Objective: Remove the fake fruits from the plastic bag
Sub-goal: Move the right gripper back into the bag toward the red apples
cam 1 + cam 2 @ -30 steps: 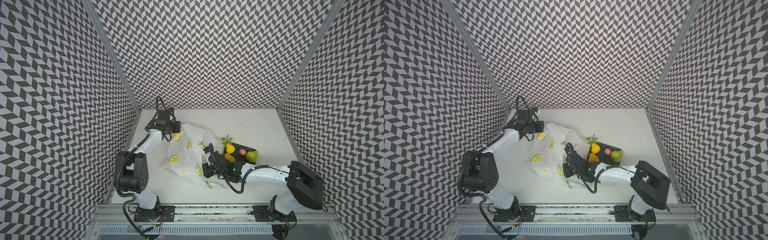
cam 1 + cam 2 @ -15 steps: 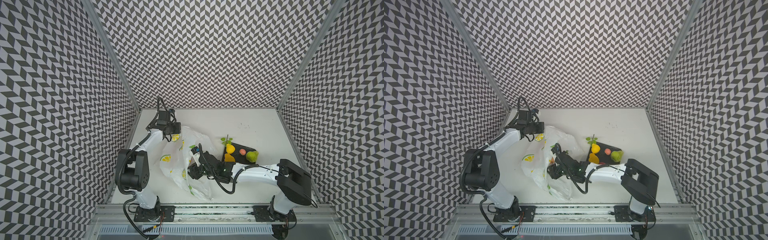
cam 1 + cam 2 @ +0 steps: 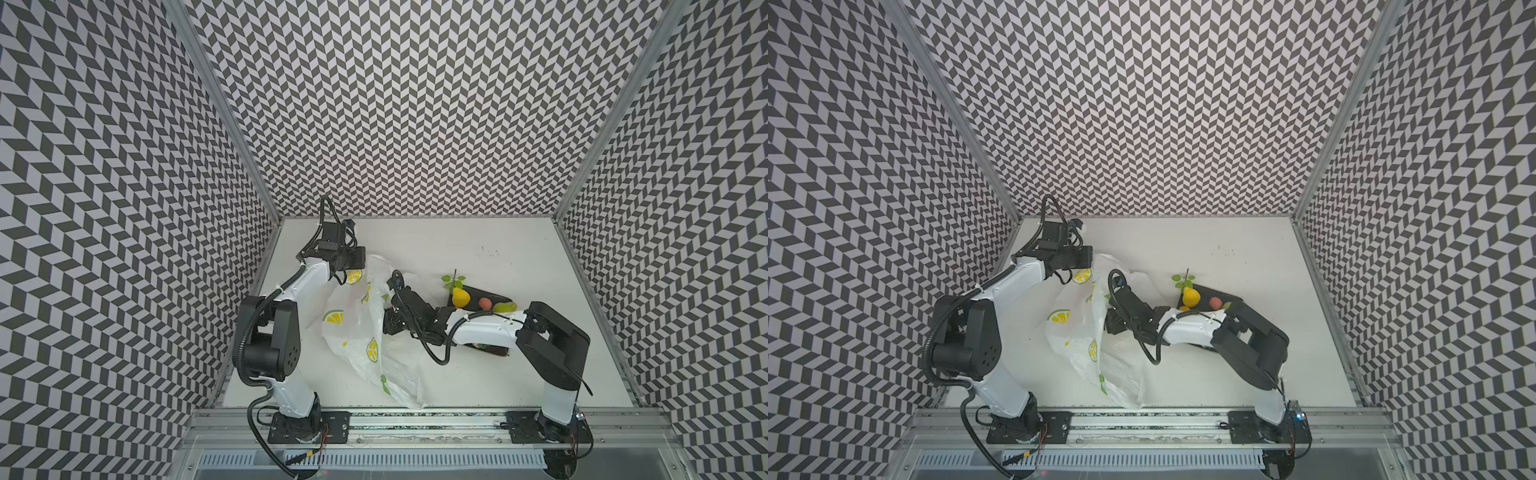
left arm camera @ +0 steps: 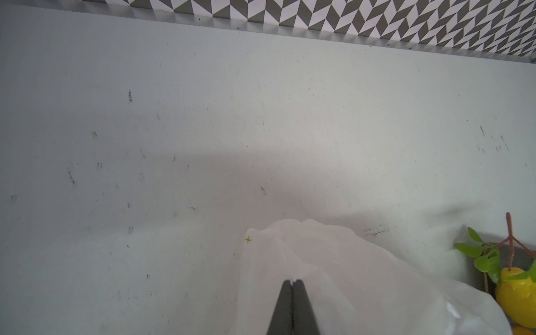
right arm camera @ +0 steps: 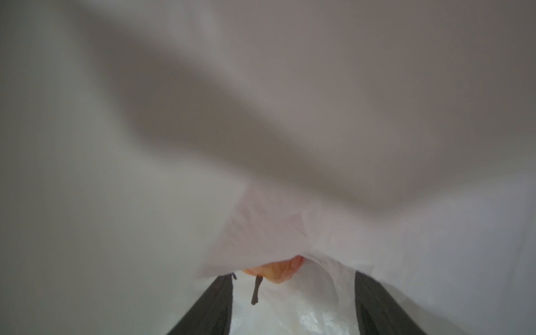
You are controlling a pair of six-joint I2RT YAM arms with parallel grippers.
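Observation:
The plastic bag [image 3: 353,328] [image 3: 1075,332], white film with lemon-slice prints, hangs crumpled from my left gripper [image 3: 360,267] [image 4: 292,282], which is shut on its upper edge. My right gripper [image 3: 387,326] [image 5: 294,275] is inside the bag's mouth, jaws open. In the right wrist view a pinkish-orange fake fruit [image 5: 278,268] with a dark stem lies between the fingertips, partly under film and touching neither finger. A lemon [image 3: 460,297] [image 4: 516,293], a peach [image 3: 484,302] and a green pear [image 3: 505,306] rest on the dark plate [image 3: 494,296].
The plate lies just behind my right forearm [image 3: 482,330]. Patterned walls enclose the white table [image 3: 478,374] on three sides, and a metal rail [image 3: 415,417] runs along the front. The bag's lower end reaches almost to that rail.
My right gripper has moved left, deeper into the bag, and its jaws have widened. The bag's right side has been drawn leftward and its lower end toward the front rail, from lying spread to hanging narrow.

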